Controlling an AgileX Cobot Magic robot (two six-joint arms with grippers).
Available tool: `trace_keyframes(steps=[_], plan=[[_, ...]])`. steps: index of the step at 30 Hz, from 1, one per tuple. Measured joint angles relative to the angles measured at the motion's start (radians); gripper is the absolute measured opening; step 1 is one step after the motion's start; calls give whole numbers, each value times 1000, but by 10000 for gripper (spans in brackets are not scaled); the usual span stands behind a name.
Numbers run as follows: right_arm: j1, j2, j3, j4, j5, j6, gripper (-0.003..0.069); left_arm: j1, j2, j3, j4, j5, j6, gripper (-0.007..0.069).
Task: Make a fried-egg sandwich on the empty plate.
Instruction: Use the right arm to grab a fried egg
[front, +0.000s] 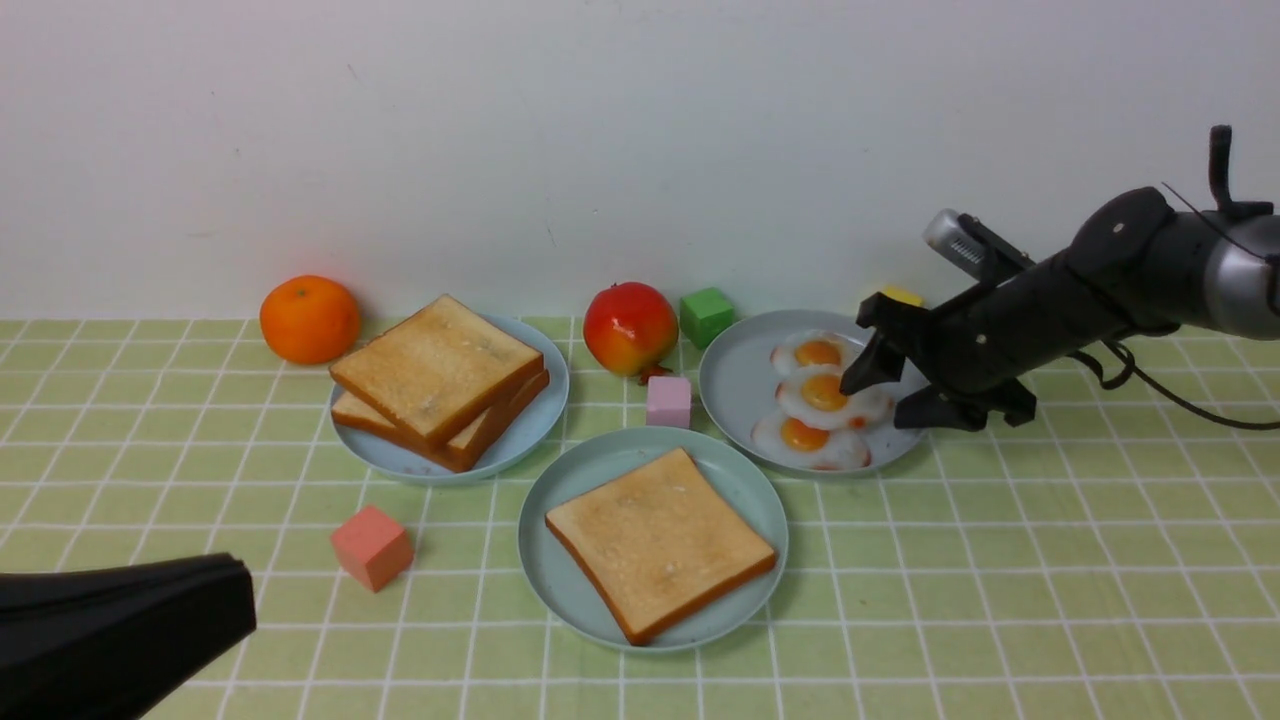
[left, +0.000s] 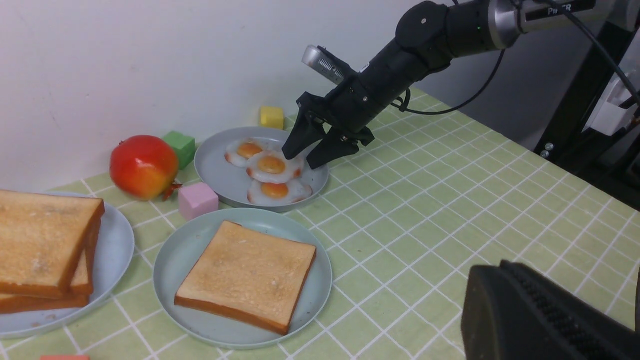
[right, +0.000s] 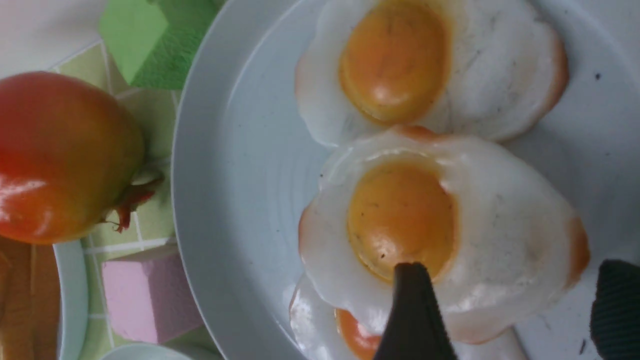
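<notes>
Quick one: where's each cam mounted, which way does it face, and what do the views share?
Front: between the arms, facing forward over the table to the wall; right hand at the egg plate, left hand at lower left.
Left wrist: on the left arm, facing across the table toward the right arm; its own hand shows as a dark block.
Right wrist: on the right arm, close above the middle egg; one own fingertip over it, the other just past its right edge.
Shared: all show the egg plate, red fruit, pink cube.
</notes>
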Motion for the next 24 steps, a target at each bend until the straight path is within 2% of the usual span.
trace_keyframes(steps=[24], plan=[[1,21,-1,46,-100,-49,469,0,0,0,0,0,0,-13]])
